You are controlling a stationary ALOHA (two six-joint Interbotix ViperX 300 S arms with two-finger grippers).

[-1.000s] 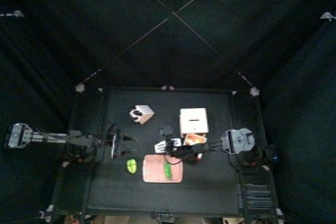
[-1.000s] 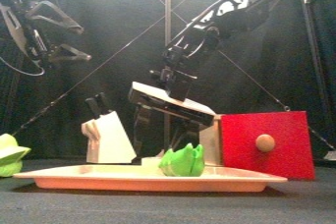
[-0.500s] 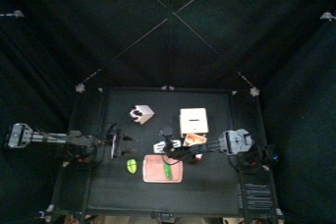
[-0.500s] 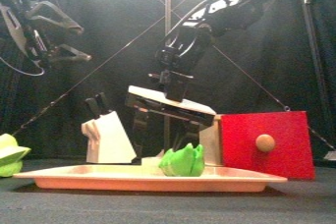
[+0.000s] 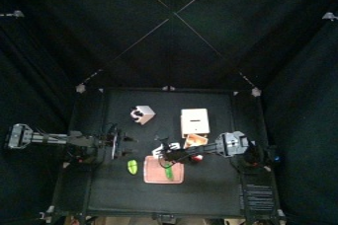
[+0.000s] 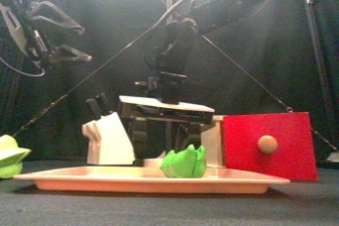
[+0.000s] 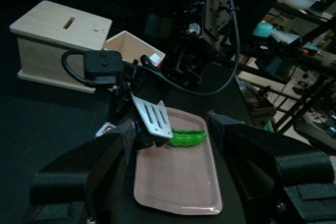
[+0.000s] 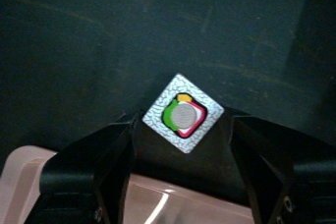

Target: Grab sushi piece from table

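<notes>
Right gripper [image 8: 180,169] spread wide, hanging over sushi piece [image 8: 187,117] on table [image 8: 157,31] beside pink tray [image 8: 53,184]; top view hides this. Left gripper [image 7: 171,164] gaping, empty, off aside.

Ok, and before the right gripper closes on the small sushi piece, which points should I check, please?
1. Right gripper jaws open: ok.
2. Small square whitish sushi piece with green and red centre lies between the jaws: ok.
3. Jaws low enough over the matte black table: cannot tell.
4. Flat pink plastic tray is beside one jaw, not between the jaws: ok.
5. Left gripper rests at the table's left side, away from the sushi piece: ok.
</notes>
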